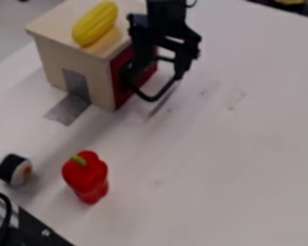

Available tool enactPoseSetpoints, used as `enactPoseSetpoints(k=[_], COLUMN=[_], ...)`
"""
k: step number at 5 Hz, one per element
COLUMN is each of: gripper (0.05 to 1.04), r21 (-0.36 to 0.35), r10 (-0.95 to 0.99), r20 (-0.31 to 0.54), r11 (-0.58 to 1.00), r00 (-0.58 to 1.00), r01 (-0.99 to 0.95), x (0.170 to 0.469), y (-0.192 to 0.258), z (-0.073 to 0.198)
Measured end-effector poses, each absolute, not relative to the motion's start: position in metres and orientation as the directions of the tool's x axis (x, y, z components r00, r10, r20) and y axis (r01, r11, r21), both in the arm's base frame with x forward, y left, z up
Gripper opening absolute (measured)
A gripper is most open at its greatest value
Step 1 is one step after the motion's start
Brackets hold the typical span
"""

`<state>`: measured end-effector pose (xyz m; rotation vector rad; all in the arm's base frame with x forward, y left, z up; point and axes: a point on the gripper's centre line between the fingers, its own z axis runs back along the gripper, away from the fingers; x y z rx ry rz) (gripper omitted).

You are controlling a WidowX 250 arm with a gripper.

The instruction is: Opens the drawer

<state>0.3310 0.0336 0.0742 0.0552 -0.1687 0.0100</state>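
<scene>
A corn cob (pixel 94 24) lies on the drawer box (pixel 58 61), far left on the bench (pixel 234 168) — drawer (pixel 121 79) at its right side, tape (pixel 70 108) running from its near side onto the bench. Nearer — a sushi roll (pixel 14 169), left of a bell pepper (pixel 87 178).

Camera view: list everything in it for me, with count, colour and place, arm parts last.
Wooden box: 1, pale, upper left
Front panel: 1, dark red, on the box, beside the gripper
Ridged toy, perhaps corn: 1, yellow, atop the box
Strip: 1, grey, from box side onto table
Sushi piece: 1, black and white, orange centre, lower left
Bell pepper: 1, red, right of the sushi
Table: 1, whitish, underneath
Arm: 1, black, top
Gripper: 1, black, by the panel
</scene>
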Motion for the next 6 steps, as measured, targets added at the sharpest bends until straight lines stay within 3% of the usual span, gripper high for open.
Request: enactPoseSetpoints(k=[2, 4, 5, 6], gripper=[0.951, 0.375, 0.171, 0.127], r21=[0.112, 0.129, 0.101, 0.064], r10=[0.003, -0.008, 0.001, -0.024], r20=[0.202, 0.184, 0.177, 0.172], r11=[0.993, 0.992, 0.995, 0.998], r00=[0.979, 0.983, 0.984, 0.985], r01=[-0.026, -0.016, -0.019, 0.013], x=[0.349, 0.347, 0.347, 0.349], y=[0.026, 0.029, 0.021, -0.007], z=[0.034, 0.014, 0.015, 0.017])
